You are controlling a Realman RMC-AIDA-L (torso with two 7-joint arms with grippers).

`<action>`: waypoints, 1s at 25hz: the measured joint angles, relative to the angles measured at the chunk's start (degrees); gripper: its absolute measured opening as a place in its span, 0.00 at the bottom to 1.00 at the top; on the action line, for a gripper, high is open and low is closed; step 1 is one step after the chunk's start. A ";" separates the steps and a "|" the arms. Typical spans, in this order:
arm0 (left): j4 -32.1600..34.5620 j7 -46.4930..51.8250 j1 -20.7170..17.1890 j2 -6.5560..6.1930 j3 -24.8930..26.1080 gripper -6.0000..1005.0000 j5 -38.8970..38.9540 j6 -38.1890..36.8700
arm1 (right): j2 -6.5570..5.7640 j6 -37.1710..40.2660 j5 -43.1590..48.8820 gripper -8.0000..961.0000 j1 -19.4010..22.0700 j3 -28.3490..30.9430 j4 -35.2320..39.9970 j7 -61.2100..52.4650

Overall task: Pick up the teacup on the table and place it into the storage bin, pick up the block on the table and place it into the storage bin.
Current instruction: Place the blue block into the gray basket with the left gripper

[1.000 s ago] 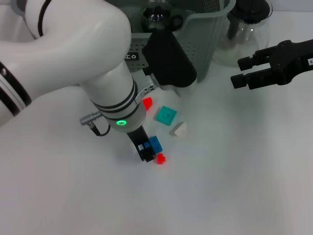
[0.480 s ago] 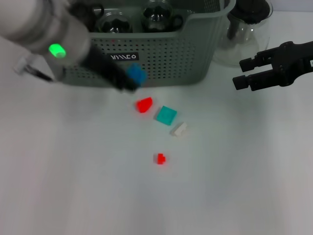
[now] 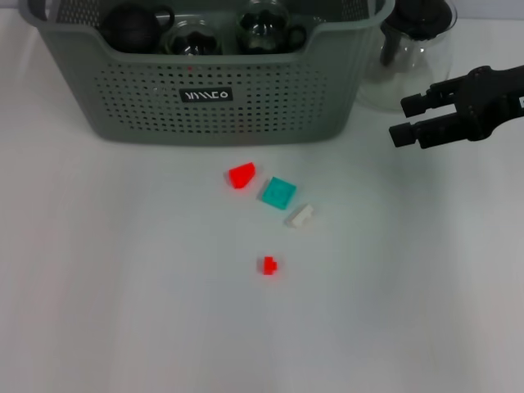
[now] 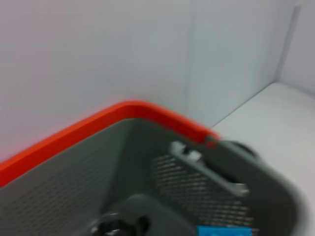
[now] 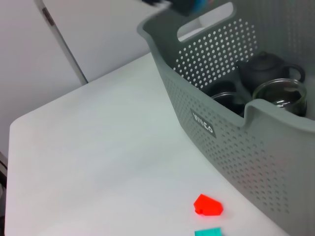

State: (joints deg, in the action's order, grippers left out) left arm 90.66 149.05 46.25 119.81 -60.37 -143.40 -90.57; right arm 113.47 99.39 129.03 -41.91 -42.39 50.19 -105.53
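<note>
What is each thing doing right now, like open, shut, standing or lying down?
storage bin: upright, teaware inside
glass teapot: upright, lid on
red block: loose on the table
teal block: flat on the table
white block: loose on the table
small red block: loose, alone
blue block: at the bin
left gripper: above the bin
right gripper: open, empty, hovering

The table (image 3: 123,311) has a plain white top, evenly lit. Pale wall panels (image 5: 98,34) stand behind it, meeting at a vertical seam (image 4: 189,54)
</note>
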 joint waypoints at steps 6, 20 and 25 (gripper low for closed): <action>-23.17 0.54 8.73 -3.73 0.65 0.43 -8.93 10.04 | -0.10 0.01 0.12 0.72 -0.66 -0.36 -0.10 -0.10; -32.51 2.45 11.32 -3.03 0.31 0.44 -18.14 18.05 | -0.33 -0.10 0.35 0.72 -0.51 -0.27 -0.27 -0.20; -32.24 2.47 11.67 -2.31 0.24 0.45 -18.28 17.04 | -0.32 -0.01 0.35 0.72 -0.51 -0.39 -0.27 -0.20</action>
State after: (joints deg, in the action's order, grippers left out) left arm 58.42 151.52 57.91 117.51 -60.13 -161.68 -73.53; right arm 113.15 99.38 129.38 -42.42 -42.79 49.92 -105.74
